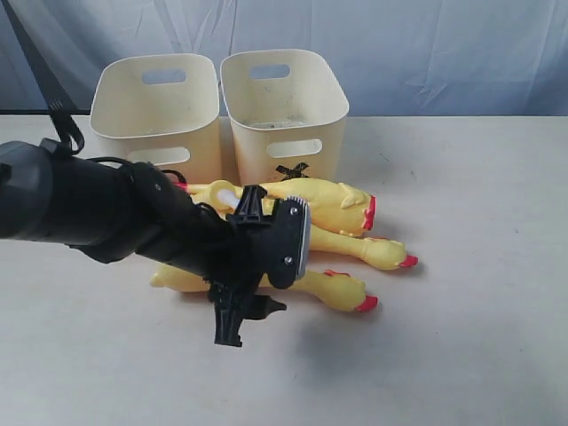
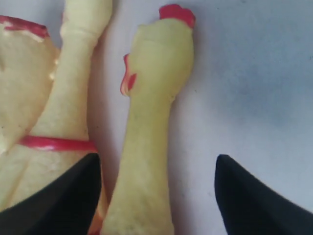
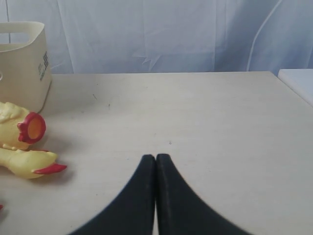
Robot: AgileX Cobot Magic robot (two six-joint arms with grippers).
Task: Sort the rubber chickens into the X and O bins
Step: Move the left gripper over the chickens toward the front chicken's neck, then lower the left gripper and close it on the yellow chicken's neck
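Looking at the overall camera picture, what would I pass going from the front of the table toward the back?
Nearest rubber chicken → middle chicken → farthest chicken → tub marked X → pale curtain.

The left arm (image 1: 133,217) covers parts of the three rubber chickens (image 1: 342,202); their heads show at its three o'clock. At twelve o'clock it hides the lower front of the left bin (image 1: 155,111), so that bin's mark cannot be told.
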